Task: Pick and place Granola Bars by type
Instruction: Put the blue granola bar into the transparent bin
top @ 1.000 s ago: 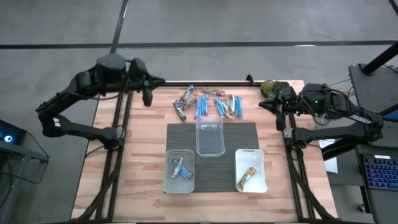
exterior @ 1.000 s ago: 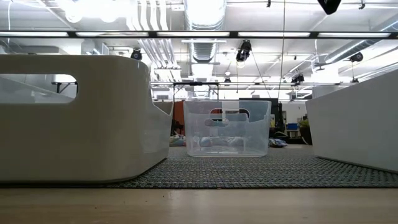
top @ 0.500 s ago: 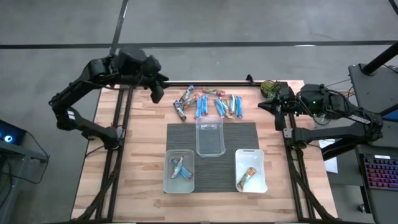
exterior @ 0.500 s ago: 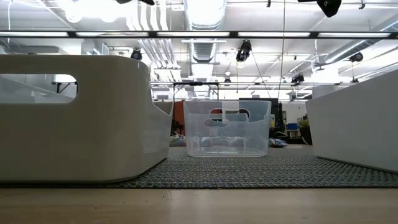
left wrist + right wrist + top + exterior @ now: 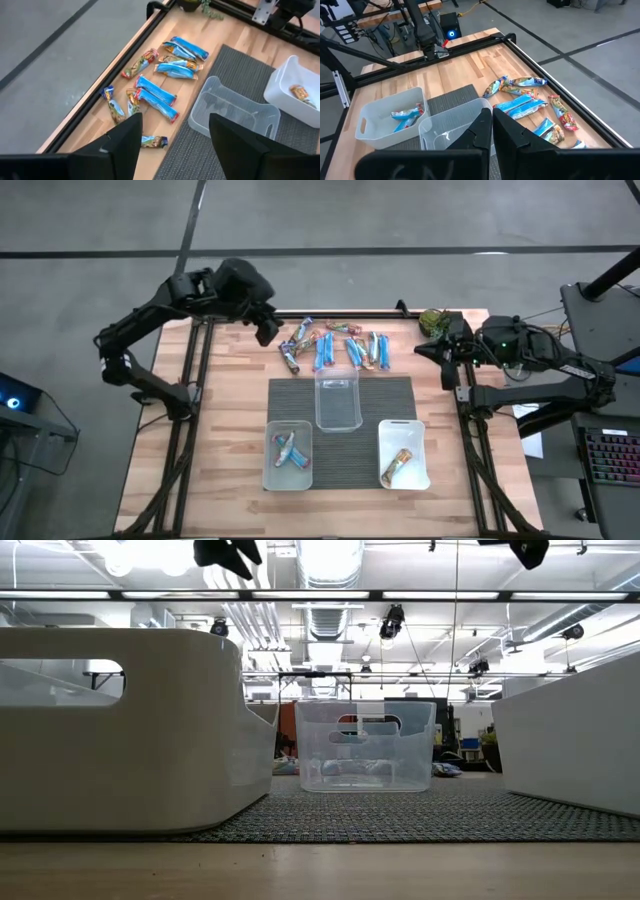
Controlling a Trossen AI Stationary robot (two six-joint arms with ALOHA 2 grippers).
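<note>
Left gripper (image 5: pixel 266 330), fingers spread, hovers at the bars' (image 5: pixel 335 346) nine o'clock, apparently readying a pick; right gripper (image 5: pixel 447 360) pressed together, waiting.

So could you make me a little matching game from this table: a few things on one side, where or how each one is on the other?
Things:
1. middle clear tub
2. left tub
3. right tub
4. left gripper

States:
a. holds blue-wrapped bars
b. empty
c. open, above the table's far left, beside the loose bars
d. holds one tan-wrapped bar

Pairs: 1-b, 2-a, 3-d, 4-c
</note>
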